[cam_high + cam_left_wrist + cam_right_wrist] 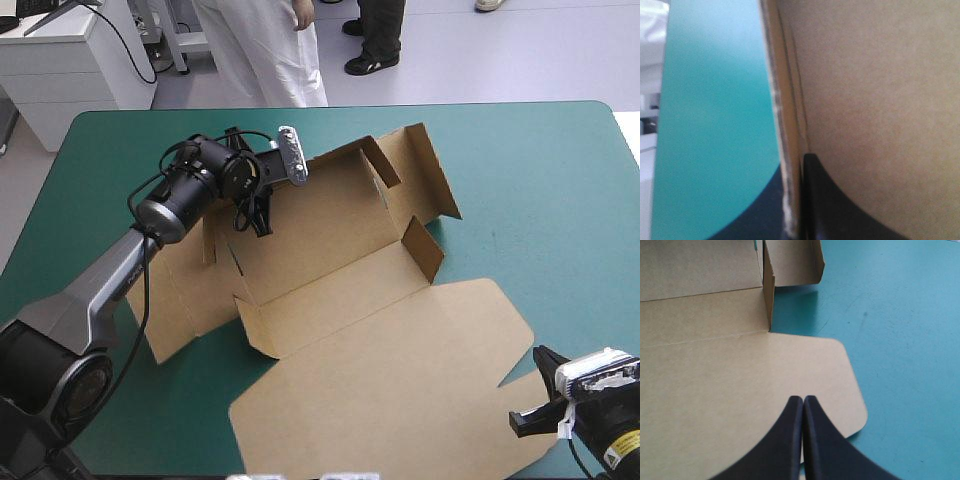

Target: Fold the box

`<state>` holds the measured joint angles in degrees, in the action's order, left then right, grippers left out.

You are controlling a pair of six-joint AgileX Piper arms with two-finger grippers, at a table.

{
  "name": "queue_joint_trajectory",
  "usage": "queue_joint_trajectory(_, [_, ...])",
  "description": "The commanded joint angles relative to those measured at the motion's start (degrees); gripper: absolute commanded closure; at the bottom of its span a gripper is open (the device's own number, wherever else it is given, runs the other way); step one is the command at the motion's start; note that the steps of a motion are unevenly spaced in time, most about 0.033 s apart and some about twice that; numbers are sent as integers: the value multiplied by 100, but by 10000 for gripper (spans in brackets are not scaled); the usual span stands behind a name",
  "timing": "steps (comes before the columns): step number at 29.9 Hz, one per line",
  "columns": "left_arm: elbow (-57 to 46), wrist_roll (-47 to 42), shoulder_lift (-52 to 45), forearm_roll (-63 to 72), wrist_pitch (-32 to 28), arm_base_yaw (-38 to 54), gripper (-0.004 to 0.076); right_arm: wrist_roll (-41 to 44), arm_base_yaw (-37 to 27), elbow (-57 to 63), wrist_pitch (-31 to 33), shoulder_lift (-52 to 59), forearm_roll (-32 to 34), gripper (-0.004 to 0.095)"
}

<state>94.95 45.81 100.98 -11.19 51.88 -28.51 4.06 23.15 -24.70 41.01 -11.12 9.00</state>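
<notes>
Lid [400, 385] of the box [320, 230] nearest: one broad brown panel with rounded corners. It lies flat on the teal-green cover [520, 170] and reaches down to the high view's near border.

Box sits about mid-table, somewhat left of centre, opened out and partly raised. Creases divide it. Beyond the lid comes a narrow band of board, then a wider panel. A small side flap [424, 250] stands upright at the band's right end; the right wrist view shows it too, ahead of that gripper. More flaps [432, 180] stand at angles on the far right corner. The left panel [185, 295] lies out flat beside the left arm.

Left gripper [252, 218] is at the box's far left corner, its arm reaching in over the left panel. In the left wrist view the raw edge of a board wall runs straight up between the black fingers [840, 215]. One finger lies against the wall's brown face, the other shows dark on the cover's side. Jaws clamped on the box, the sheet between them.

Right gripper [803, 399] is low at the table's near right. Its fingers are pressed together into one pointed arch. From its own view the tips sit over the lid's rounded right corner. In the high view the gripper appears just off that corner, beside the lid's edge. Contact with the board: none.

Bare cover lies along the far and right sides of the table.
</notes>
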Motion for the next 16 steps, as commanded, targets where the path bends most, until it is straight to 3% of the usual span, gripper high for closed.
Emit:
queue_joint_trajectory(1, [209,204,-261,-836,-825,-331,734,-33,-28,-160,-452,-70,63,931])
queue_joint_trajectory(6, [233,310,-272,-1457,-1191,-703,734,-33,-28,-160,-465,-70,72,931])
queue_joint_trajectory(16, [71,284,-514,-2264,-1312,-1868,734,-25,-28,-160,-465,-70,123,931])
